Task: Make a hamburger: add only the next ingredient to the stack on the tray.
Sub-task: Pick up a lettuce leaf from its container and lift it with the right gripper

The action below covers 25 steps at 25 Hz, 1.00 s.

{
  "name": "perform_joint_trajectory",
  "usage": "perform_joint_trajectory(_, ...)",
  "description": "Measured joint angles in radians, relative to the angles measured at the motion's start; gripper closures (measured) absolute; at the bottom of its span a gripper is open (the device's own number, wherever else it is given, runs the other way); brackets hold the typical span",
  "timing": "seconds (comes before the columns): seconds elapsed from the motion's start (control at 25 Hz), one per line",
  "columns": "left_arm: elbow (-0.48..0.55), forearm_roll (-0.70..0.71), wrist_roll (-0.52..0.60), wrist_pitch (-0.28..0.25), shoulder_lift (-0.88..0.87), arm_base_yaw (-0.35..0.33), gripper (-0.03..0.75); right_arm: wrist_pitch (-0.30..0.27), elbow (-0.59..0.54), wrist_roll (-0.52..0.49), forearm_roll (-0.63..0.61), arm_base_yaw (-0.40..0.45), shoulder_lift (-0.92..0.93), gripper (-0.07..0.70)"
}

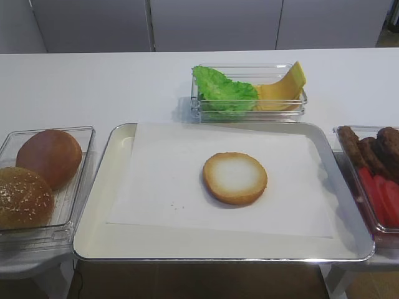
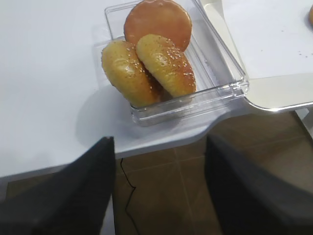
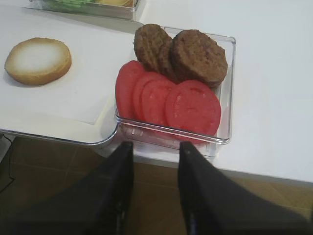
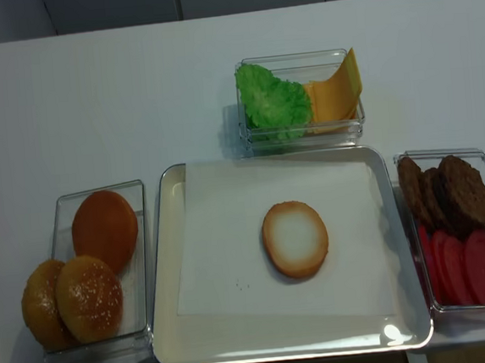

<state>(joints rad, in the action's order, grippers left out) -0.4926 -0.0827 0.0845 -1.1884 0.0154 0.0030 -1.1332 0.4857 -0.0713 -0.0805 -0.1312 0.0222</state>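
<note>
On the steel tray (image 1: 118, 187), a round bun half (image 1: 235, 178); ruffled lettuce (image 1: 219, 90) behind; both tools spread.

Bun half alone on the tray, fillings parked around it

Silver tray (image 1: 93, 212) with white paper (image 1: 162, 180) fills the middle, bun half (image 1: 235, 178) cut side up just right of centre. Lettuce leaf (image 1: 221, 90) and cheese slice (image 1: 283, 87) share the tub (image 1: 249, 112) up top, bun halves (image 1: 37, 174) far left, patties (image 1: 368, 149) and tomato slices (image 1: 380, 196) far right
</note>
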Motion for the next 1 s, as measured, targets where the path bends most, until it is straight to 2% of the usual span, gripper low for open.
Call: perform_joint_trajectory(1.0, 0.0, 0.0, 0.0, 0.0, 0.0, 0.0, 0.287, 0.0, 0.0, 0.006, 0.0, 0.0, 0.0, 0.388)
